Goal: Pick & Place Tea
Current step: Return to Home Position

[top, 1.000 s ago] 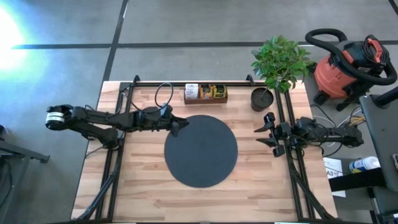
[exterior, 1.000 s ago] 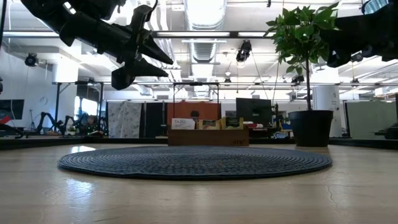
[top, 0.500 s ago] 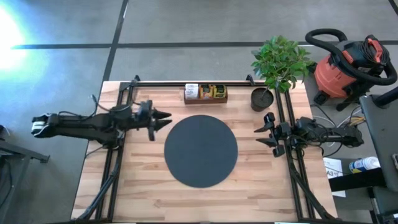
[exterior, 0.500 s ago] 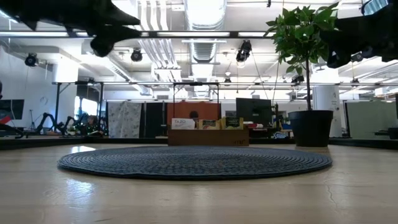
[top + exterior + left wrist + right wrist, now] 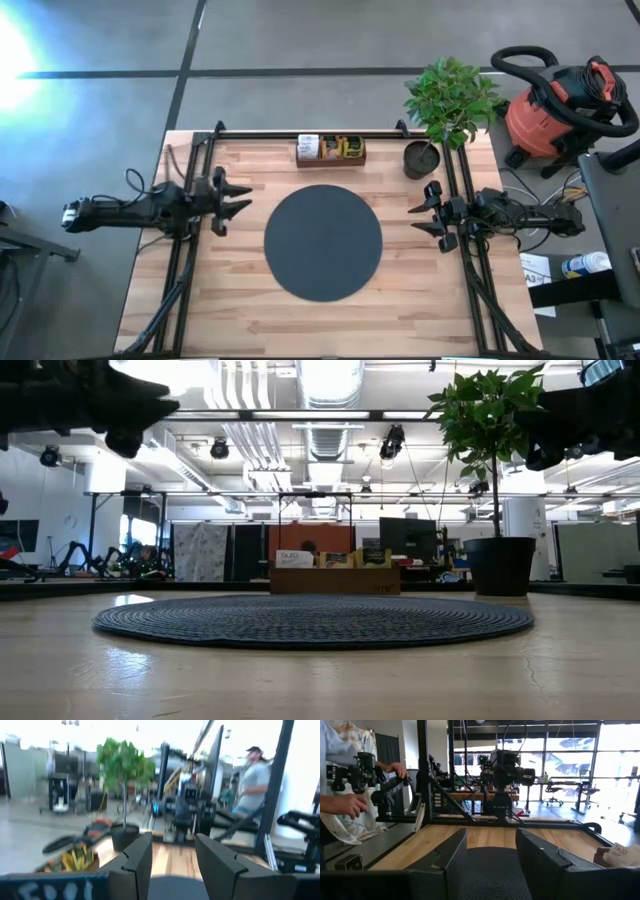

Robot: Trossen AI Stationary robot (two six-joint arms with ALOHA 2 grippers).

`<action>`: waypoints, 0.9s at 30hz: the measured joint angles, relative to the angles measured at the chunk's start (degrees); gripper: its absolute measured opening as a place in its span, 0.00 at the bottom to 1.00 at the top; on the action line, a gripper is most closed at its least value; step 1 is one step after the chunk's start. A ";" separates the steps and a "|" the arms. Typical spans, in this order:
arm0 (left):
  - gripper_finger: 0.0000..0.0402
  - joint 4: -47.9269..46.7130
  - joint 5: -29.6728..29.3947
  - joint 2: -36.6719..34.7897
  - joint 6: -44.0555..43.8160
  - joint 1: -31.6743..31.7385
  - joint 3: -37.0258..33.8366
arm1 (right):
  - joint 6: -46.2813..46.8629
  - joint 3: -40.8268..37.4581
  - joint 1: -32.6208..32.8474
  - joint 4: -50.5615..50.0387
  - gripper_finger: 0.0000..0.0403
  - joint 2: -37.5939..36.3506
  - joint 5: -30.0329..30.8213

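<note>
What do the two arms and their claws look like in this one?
Both are black, slender and jointed. The left arm carries a pale band at its outer end and thin looping black cables; the right arm trails cables too. The left claw and right claw each have two broad, flat, angular dark fingers.

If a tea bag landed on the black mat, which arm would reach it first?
Probably left: the left claw, open, sits slightly nearer the mat than the right claw, also open.

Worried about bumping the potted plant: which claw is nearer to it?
Right. The right claw hangs close by the potted plant; the left claw is far off, across the black disc.
</note>
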 joint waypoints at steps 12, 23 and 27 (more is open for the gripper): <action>0.36 -10.57 0.00 -9.46 -0.58 -0.04 -1.66 | 0.00 0.00 0.00 0.00 0.41 -0.02 0.00; 0.36 -17.32 0.00 -15.06 -1.04 -0.02 -3.52 | 0.00 0.02 0.00 -0.02 0.41 0.02 0.00; 0.36 -14.59 -0.01 -15.06 -1.31 -0.25 -5.74 | -0.02 0.02 0.00 -0.14 0.41 -0.01 0.00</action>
